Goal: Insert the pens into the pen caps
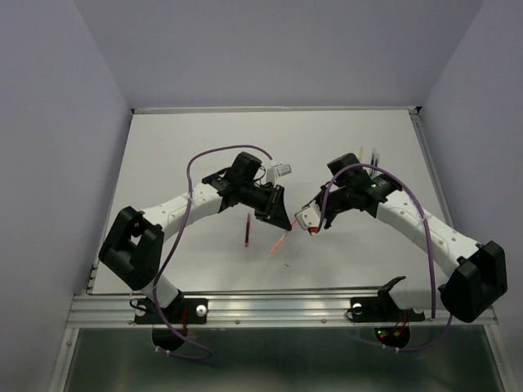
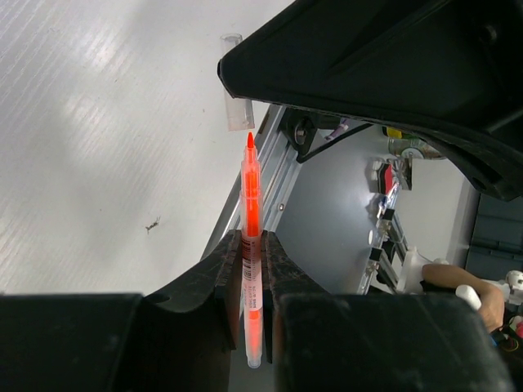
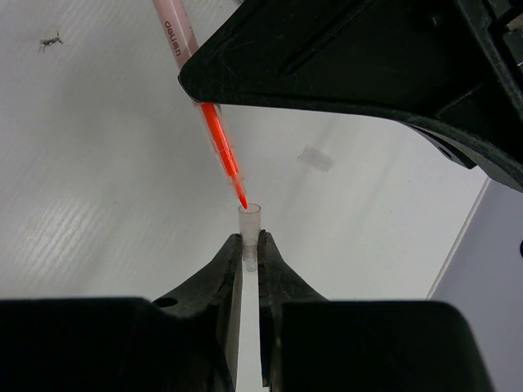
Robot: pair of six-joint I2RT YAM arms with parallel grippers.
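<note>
Insertion step in hand, mid-frame: left gripper (image 2: 252,241) clamped on orange-red pen (image 2: 251,204), right gripper (image 3: 251,245) pinching pen cap (image 3: 249,220), tip just short of cap mouth. Calls for slight re-centring, then straight axial push.

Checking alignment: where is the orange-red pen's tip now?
Right wrist view, centre: tip of the orange-red pen is at the mouth of the pen cap in the right gripper.
</note>
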